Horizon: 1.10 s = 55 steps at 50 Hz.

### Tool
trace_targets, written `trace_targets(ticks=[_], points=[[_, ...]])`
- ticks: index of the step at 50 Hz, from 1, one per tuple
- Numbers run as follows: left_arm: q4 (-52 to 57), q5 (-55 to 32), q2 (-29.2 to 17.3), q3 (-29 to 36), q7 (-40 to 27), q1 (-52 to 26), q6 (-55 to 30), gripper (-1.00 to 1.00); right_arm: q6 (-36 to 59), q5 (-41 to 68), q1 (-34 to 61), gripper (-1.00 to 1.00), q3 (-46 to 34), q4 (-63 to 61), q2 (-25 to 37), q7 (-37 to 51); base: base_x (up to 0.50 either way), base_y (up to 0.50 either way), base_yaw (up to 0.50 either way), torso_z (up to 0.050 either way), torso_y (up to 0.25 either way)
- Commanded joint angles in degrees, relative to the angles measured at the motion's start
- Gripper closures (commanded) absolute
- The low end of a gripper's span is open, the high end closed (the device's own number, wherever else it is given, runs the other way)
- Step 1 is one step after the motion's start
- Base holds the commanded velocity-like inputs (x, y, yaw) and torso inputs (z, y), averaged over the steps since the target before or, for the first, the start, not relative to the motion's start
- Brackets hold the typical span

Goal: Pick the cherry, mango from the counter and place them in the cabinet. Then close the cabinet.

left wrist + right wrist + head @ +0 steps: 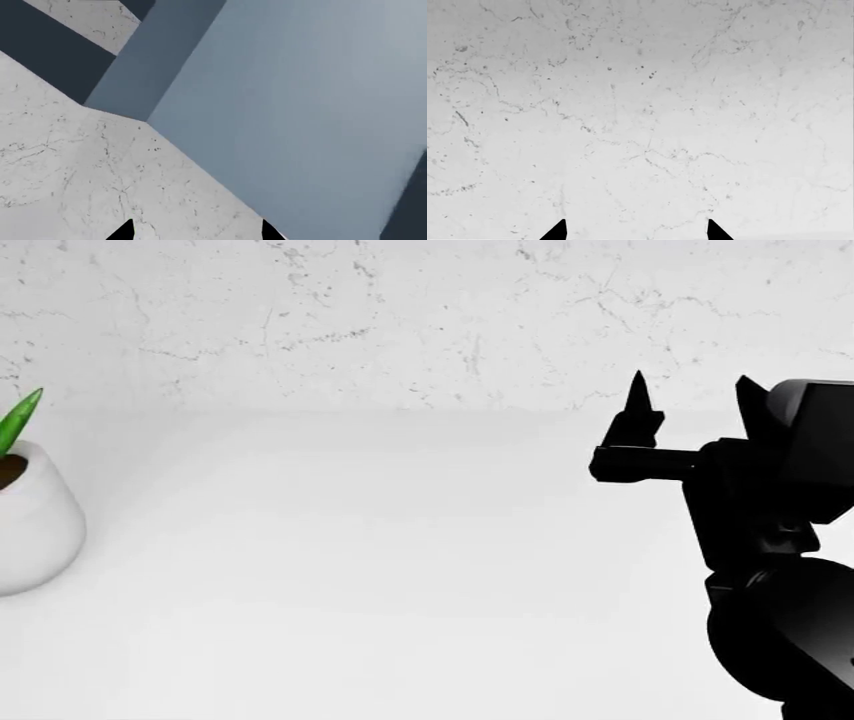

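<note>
Counter (pixel 400 570): plain white worktop that fills the head view; it meets the marbled wall (pixel 400 310) along its back edge and serves as the landmark for everything below.
Cherry and mango: neither fruit shows in any view, so their place and look cannot be told from here.
Cabinet: no door or opening can be made out for certain; the left wrist view shows only a blue-grey panel (pixel 293 100) against marbled white surface, possibly part of it.
Right gripper (pixel 694 410): raised above the counter's right side, pointed at the wall, probably held clear while the fruit is sought.
Right fingers: two dark tips stand well apart in the wrist view with nothing between them, so spread wide and empty.
Left gripper (pixel 197 232): out of the head view; its tips are parted and hold nothing.
Plant pot (pixel 34 520): white, with a green leaf, at the counter's left edge.
Next step, as a judgement: the fruit must be found first.
</note>
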Motion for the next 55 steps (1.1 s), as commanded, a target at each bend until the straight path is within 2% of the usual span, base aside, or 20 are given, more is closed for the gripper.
trace_targets(ticks=[1, 9, 30, 36, 43, 49, 55], points=[[-0.7, 8.0, 3.8, 1.6, 3.7, -14.8, 2.3, -1.0, 0.0, 0.2, -3.5, -1.0, 0.3, -0.6, -1.7, 0.1, 0.0, 0.0, 0.0, 0.0, 0.0], [-0.9, 7.6, 4.0, 2.6, 3.6, -16.6, 1.7, -1.0, -0.2, 0.1, -3.6, -1.0, 0.2, -0.6, -1.6, 0.1, 0.0, 0.0, 0.0, 0.0, 0.0], [2.8, 3.8, 4.8, 2.5, 3.7, -15.6, -4.3, -1.0, -0.5, 0.4, -3.8, -1.0, 0.5, -0.8, -1.3, 0.4, 0.0, 0.0, 0.0, 0.0, 0.0], [1.5, -9.0, 3.0, 3.5, -5.2, -16.9, -4.4, -1.0, -0.4, 0.6, -3.7, -1.0, 0.5, -0.9, -1.2, 0.5, 0.0, 0.0, 0.0, 0.0, 0.0], [0.9, -25.9, -1.3, 4.7, -17.1, -17.2, -4.3, -1.0, -0.5, 0.6, -3.8, -1.0, 0.5, -1.0, -1.1, 0.6, 0.0, 0.0, 0.0, 0.0, 0.0], [2.0, -41.7, -7.5, 5.2, -27.5, -12.9, -4.3, -1.0, -0.5, 0.6, -3.8, -1.0, 0.5, -1.0, -1.1, 0.6, 0.0, 0.0, 0.0, 0.0, 0.0], [1.2, -54.0, -12.5, 7.4, -35.9, -13.9, -4.1, -1.0, -0.4, 0.5, -3.6, -1.0, 0.1, -1.0, -1.2, 0.7, 0.0, 0.0, 0.0, 0.0, 0.0]])
